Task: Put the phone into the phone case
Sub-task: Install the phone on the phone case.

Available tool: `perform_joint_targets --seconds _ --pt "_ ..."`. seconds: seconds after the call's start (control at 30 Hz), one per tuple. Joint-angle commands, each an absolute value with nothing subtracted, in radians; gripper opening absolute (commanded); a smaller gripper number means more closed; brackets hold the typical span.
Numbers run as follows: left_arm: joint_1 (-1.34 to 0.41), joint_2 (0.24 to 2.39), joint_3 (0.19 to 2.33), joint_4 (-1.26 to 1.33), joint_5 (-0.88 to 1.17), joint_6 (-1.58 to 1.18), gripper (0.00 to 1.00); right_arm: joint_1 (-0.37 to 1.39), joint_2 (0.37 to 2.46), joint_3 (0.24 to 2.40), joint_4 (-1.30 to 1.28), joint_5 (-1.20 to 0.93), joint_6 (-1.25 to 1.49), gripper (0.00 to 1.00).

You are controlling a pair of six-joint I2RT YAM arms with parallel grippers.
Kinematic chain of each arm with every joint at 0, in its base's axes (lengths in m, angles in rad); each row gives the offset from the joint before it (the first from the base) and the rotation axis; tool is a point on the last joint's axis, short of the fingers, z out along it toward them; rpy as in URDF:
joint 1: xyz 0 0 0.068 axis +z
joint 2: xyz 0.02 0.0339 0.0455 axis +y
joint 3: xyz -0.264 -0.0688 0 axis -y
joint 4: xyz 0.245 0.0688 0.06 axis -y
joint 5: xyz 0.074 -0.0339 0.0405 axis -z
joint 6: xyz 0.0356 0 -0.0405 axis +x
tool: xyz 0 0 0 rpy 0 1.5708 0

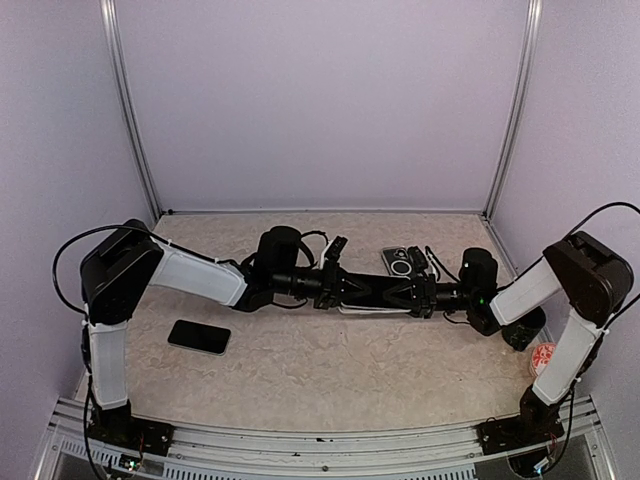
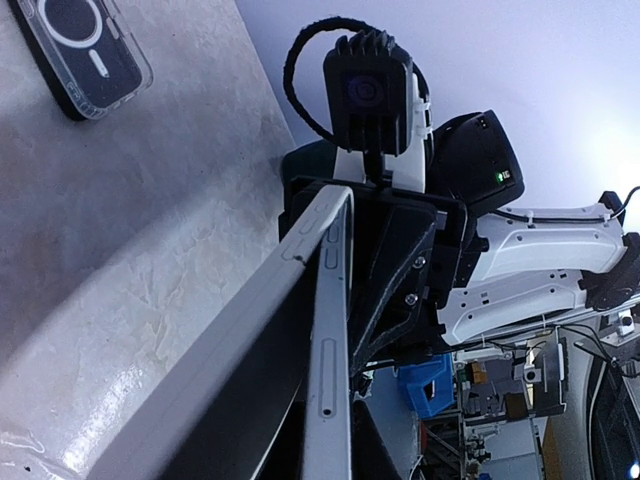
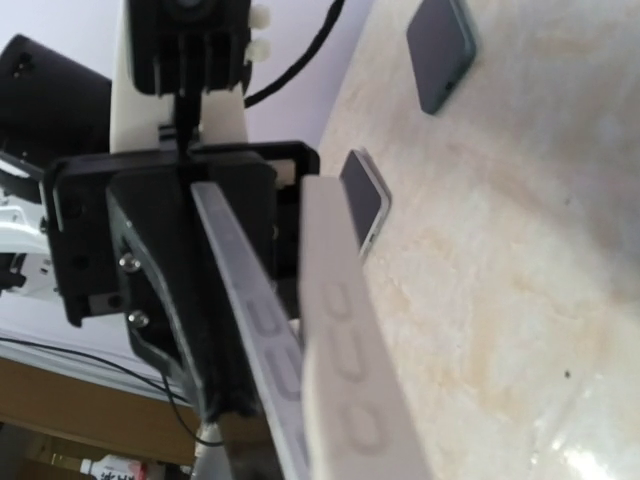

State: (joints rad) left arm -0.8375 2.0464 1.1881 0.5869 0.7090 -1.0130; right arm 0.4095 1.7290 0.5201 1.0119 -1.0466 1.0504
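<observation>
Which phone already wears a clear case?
The phone at the table's back, with a white ring on its case. The front-left phone is bare black.

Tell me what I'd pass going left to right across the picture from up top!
black phone lying alone → left gripper → right gripper → little red-and-white round thing at the far right

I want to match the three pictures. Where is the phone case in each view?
Top external: phone case at picture centre, mostly hidden.
Left wrist: pale diagonal strip, lower middle.
Right wrist: pale strip, lower middle.
Shared landmark: beige marbled table.
</observation>
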Motion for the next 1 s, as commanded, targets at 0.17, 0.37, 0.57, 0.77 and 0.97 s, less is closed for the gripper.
perform_joint_targets --seconds 0.17,0.37,0.57,0.77,0.97 --pt "-0.841 2.039 1.226 0.464 0.607 -1.002 0.07 0.437 1.735 0.518 1.181 -1.123 1.049 0.08" --pt "-0.827 2.018 1.214 0.446 0.6 -0.99 0.13 0.435 1.735 0.518 1.192 -1.127 1.058 0.02" --pt "-0.809 1.991 1.191 0.443 0.595 -0.985 0.21 0.427 1.738 0.514 1.22 -1.134 1.076 0.0" --pt "-0.794 1.956 1.172 0.425 0.589 -0.973 0.26 0.42 1.739 0.508 1.229 -1.137 1.083 0.0" --pt "-0.78 1.918 1.148 0.402 0.579 -0.959 0.3 0.416 1.74 0.505 1.234 -1.137 1.088 0.0"
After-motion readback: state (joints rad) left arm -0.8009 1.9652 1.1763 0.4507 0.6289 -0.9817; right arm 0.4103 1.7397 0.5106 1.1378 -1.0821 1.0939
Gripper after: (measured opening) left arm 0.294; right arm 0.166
